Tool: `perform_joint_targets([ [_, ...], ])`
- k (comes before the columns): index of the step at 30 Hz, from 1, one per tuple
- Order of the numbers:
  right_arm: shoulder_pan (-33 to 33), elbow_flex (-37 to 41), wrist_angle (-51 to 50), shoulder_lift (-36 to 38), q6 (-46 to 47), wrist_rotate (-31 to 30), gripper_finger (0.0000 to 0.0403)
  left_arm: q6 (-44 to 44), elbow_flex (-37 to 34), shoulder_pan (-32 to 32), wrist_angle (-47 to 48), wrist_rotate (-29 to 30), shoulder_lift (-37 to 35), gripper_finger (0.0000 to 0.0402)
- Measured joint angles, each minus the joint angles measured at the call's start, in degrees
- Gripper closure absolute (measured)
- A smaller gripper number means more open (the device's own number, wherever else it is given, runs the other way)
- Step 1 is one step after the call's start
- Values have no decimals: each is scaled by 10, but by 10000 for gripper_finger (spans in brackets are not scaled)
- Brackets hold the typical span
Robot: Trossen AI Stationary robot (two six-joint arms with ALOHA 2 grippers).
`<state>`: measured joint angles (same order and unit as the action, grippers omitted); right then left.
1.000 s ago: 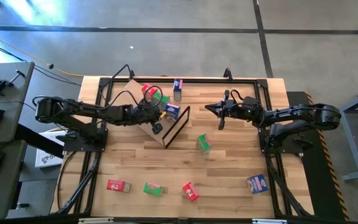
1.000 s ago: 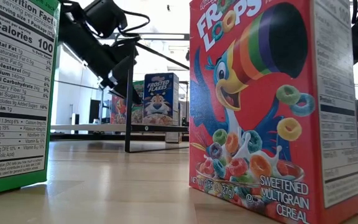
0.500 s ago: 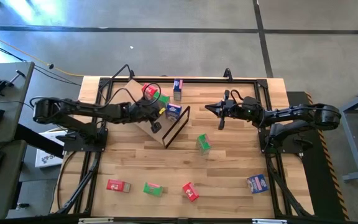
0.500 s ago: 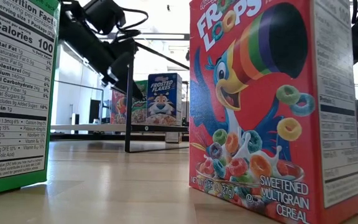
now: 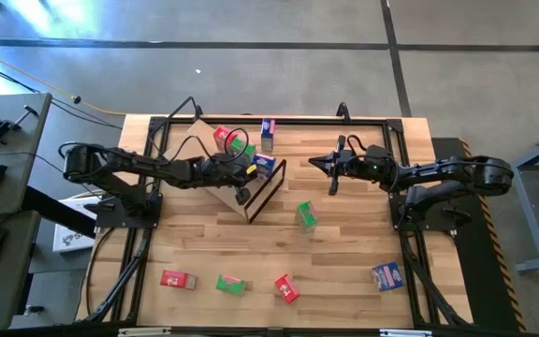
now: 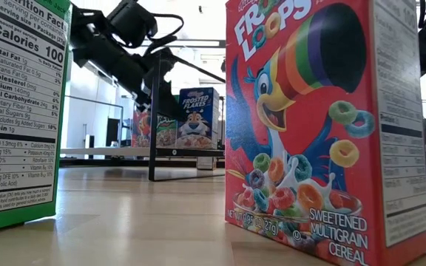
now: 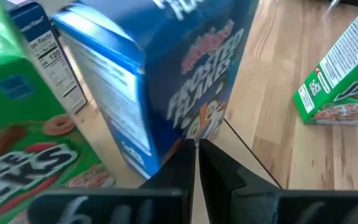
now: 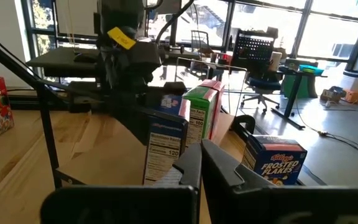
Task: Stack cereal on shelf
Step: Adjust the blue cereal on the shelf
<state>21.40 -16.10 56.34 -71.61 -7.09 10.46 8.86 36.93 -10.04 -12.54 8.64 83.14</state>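
Observation:
The shelf, a tan plywood panel (image 5: 221, 194) with a dark metal frame (image 5: 268, 190), lies on the table's far left-centre. A red box (image 5: 223, 137), a green box (image 5: 241, 148) and a blue Frosted Flakes box (image 5: 264, 166) stand on it. My left gripper (image 5: 249, 173) is shut, its tips at the blue box (image 7: 166, 81). My right gripper (image 5: 314, 163) is shut and empty, held above the table right of the shelf. In the low view the blue box (image 6: 200, 118) stands upright behind the frame's post. My left gripper presses its shut fingertips (image 7: 196, 148) against the blue box's printed face near its bottom edge (image 7: 199, 127). The fingers come slanting down from the table's left. The box stands upright on the plywood panel beside the green box (image 7: 17, 124).
Another blue box (image 5: 268, 134) stands beyond the shelf near the far edge. A green box (image 5: 305, 215) stands at mid table. Red (image 5: 178, 279), green (image 5: 230, 284), red (image 5: 286, 288) and blue (image 5: 387, 275) boxes lie along the near edge.
My left gripper has gone toward the table's right edge, staying shut. The blue Frosted Flakes box has slid a little the same way along the shelf, still upright, and uncovers a green box behind it in the low view.

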Motion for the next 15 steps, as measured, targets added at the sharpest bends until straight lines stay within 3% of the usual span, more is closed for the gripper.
perform_joint_targets([
  [15, 0, 0, 0, 0, 0, 0, 403, 18, 0, 19, -28, 7, 17, 390],
])
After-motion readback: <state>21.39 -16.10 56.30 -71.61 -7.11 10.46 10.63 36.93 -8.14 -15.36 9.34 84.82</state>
